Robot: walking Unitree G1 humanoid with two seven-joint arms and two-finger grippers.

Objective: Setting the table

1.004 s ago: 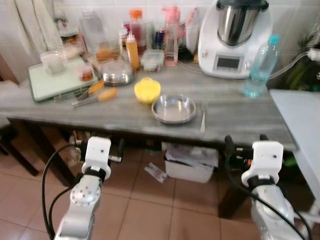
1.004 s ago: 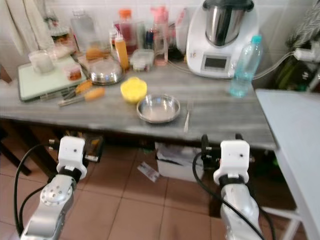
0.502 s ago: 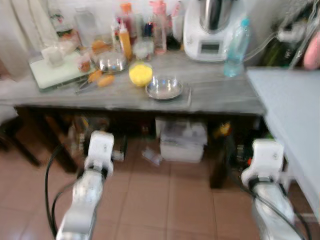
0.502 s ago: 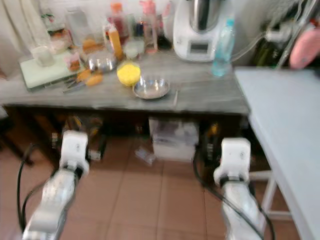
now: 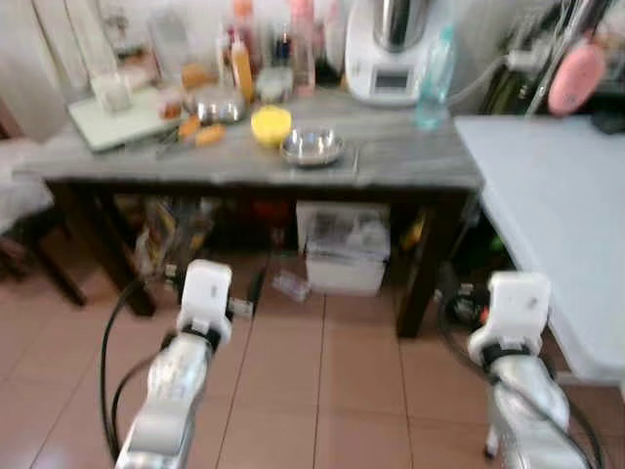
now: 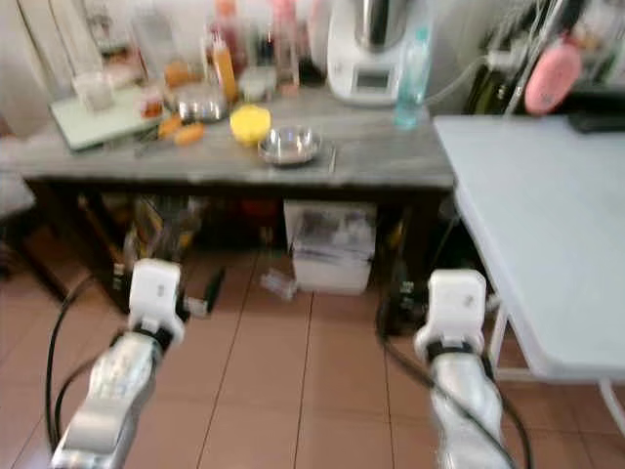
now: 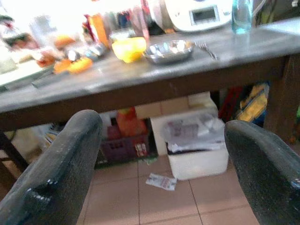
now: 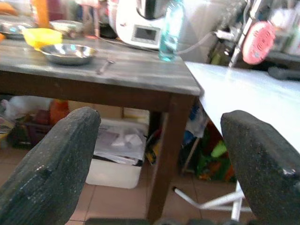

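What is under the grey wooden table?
Under the grey wooden table stands a white bin stuffed with paper; litter lies on the tiles. A dark crate sits behind, its contents partly shadowed.

- I see a long grey wooden surface (image 5: 391, 168) with dark legs, standing on a floor (image 5: 322, 391) of brown tiles.
- A yellow bowl (image 5: 270, 124) sits near the middle of it, and a shiny metal plate (image 5: 312, 147) is just beside the bowl.
- A fork (image 7: 206, 48) lies close to the plate, on its other side from the bowl.
- A clear water bottle (image 5: 435, 66) stands up near a big white kitchen machine (image 5: 386, 49) at the back.
- A pale green tray (image 5: 122, 115) lies at the left end, with orange-handled tools (image 5: 195, 132) next to it.
- A white box (image 5: 342, 244) sits on the floor under the surface.
- A white surface (image 5: 557, 205) stands to my right.
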